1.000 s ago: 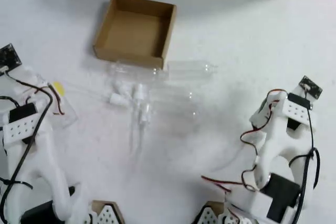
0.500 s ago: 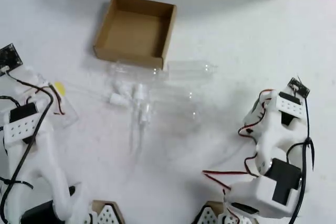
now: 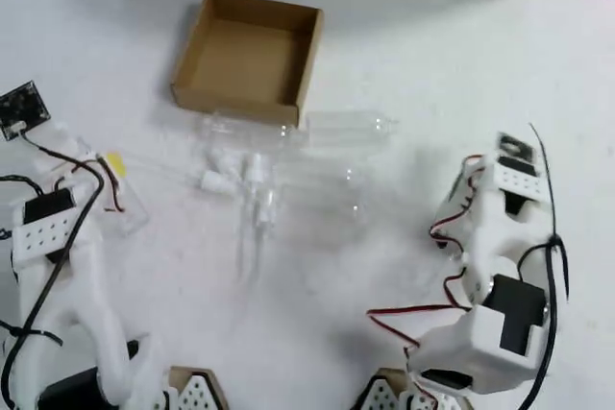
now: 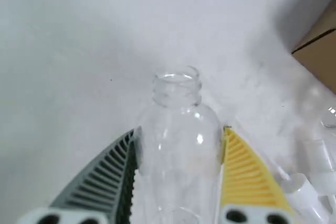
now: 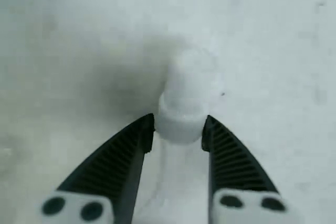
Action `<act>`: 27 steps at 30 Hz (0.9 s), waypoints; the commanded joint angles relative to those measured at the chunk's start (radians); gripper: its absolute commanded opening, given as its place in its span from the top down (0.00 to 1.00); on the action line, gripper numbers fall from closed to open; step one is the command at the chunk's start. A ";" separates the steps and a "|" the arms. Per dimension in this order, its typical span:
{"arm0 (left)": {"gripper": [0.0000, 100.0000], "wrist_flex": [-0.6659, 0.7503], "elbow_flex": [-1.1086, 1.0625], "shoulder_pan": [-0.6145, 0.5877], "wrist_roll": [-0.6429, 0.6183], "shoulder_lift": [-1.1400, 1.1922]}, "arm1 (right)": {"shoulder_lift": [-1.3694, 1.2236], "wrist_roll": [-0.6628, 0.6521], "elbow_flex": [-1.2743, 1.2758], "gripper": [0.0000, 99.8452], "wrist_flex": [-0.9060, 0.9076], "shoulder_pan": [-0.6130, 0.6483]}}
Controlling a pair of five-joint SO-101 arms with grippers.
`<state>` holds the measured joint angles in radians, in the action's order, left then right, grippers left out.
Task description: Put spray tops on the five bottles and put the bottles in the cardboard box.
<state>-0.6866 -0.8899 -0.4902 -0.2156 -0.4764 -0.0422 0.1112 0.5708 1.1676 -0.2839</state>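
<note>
From high above we look steeply down on the white worktop (image 3: 432,64), the cardboard box (image 3: 245,55) near its far edge. Our left wrist camera sits close behind the left fingers (image 4: 100,182), sighting between them along a clear bottle (image 4: 178,129) to a corner of that same box beyond their tips. Our right wrist camera looks between the right fingers (image 5: 118,169), past a spray top (image 5: 184,108), close onto the worktop.
</note>
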 commanded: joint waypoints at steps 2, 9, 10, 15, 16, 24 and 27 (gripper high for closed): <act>0.89 0.037 0.009 0.015 0.012 -0.008 | 0.079 -0.054 -0.121 0.79 0.206 -0.010; 0.89 0.037 0.009 0.015 0.012 -0.008 | 0.125 -0.107 -0.176 0.79 0.257 -0.068; 0.89 0.037 0.009 0.015 0.014 -0.008 | 0.117 -0.106 -0.167 0.79 0.237 -0.068; 0.89 0.037 0.009 0.016 0.014 -0.008 | 0.053 0.025 -0.109 0.82 0.081 -0.042; 0.89 0.037 0.009 0.016 0.014 -0.008 | 0.038 0.029 -0.107 0.84 0.056 -0.041; 0.89 0.037 0.012 0.033 0.014 -0.008 | -0.062 0.034 -0.120 0.86 -0.036 -0.036; 0.89 0.037 0.012 0.051 0.046 -0.008 | -0.117 0.034 -0.126 0.87 -0.036 -0.030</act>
<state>-0.6743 -0.8899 -0.4749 -0.2125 -0.4764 -0.1235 0.1389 0.4710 1.1416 -0.3314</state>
